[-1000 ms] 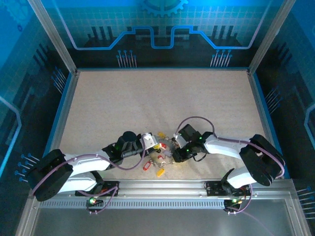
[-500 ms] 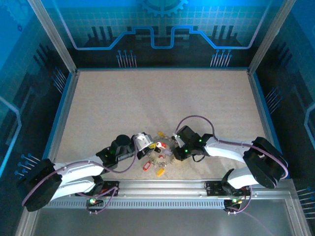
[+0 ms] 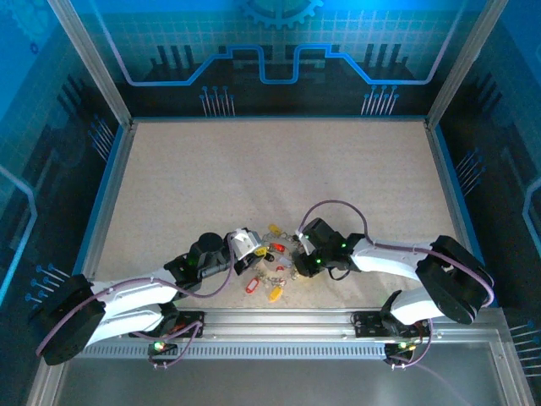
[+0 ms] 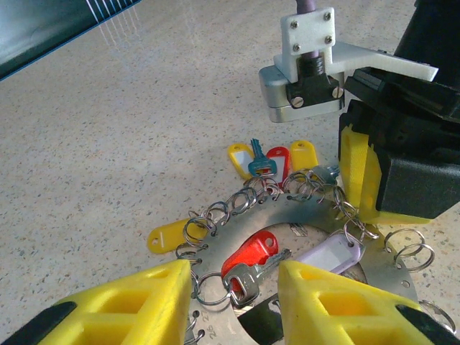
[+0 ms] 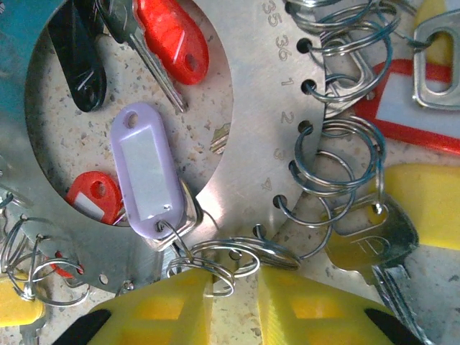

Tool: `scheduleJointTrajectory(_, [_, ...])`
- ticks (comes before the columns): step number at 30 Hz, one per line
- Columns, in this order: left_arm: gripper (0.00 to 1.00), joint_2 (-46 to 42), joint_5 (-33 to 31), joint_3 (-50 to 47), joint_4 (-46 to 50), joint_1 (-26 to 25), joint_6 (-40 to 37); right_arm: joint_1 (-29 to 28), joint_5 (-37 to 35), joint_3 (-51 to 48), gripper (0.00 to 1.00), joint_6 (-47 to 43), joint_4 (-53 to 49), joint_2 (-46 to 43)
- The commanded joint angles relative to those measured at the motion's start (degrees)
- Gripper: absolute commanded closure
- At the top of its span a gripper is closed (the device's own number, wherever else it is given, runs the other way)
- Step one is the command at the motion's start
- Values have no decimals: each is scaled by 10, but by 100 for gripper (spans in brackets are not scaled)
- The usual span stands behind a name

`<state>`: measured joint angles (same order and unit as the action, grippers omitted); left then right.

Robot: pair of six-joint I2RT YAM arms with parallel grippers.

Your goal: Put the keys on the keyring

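Observation:
The keyring (image 3: 284, 255) is a flat grey metal disc lying between my two grippers, its rim lined with small split rings. In the left wrist view a silver key beside a red tag (image 4: 251, 262) rests on the keyring (image 4: 302, 214), between the spread fingers of my open left gripper (image 4: 233, 291) and touching neither. A pale purple tag (image 4: 327, 253) lies beside it. My right gripper (image 5: 233, 298) stands at the keyring's rim (image 5: 251, 129) with its fingers a narrow gap apart. A split ring (image 5: 215, 272) carrying the purple tag (image 5: 147, 169) lies across its tips. A silver key (image 5: 374, 241) hangs just right.
Red and yellow (image 3: 274, 295) tagged keys lie at the keyring's front edge, and another yellow one (image 3: 274, 228) lies behind the ring. The right gripper's yellow finger (image 4: 357, 172) and black body stand close in front of my left gripper. Open speckled tabletop (image 3: 279, 169) stretches behind.
My left arm has drawn back slightly to the left, its gripper still at the ring's left edge. The right gripper shifted slightly along the ring's right rim.

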<state>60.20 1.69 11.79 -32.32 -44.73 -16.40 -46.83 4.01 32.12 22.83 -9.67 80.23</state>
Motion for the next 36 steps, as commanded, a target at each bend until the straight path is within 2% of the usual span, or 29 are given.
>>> scheduleJointTrajectory(1, [61, 3, -6, -7, -11, 3, 12, -12, 7, -12, 78, -5, 26, -3])
scheduleJointTrajectory(7, [61, 3, -9, -13, -16, 3, 16, -22, -54, -23, 74, 11, 14, -40])
scheduleJointTrajectory(12, [61, 7, -11, -12, -20, 3, 16, -22, -158, -19, 79, 55, -21, -37])
scheduleJointTrajectory(15, [61, 7, -11, -13, -21, 3, 17, -23, -178, -21, 78, 66, -27, -42])
scheduleJointTrajectory(17, [61, 7, -13, -13, -21, 3, 17, -23, -164, -21, 75, 65, -30, -52])
scheduleJointTrajectory(21, [61, 1, -18, -13, -21, 3, 18, -24, -80, -30, 68, 32, -5, -79])
scheduleJointTrajectory(25, [60, -8, -30, -14, -19, 4, 22, -25, -27, -26, 64, 4, 5, -65])
scheduleJointTrajectory(30, [60, -11, -43, -14, -19, 4, 29, -26, 8, -12, 66, -5, 16, -24])
scheduleJointTrajectory(36, [60, -5, -47, -12, -19, 6, 36, -25, -3, 8, 73, 0, 10, 7])
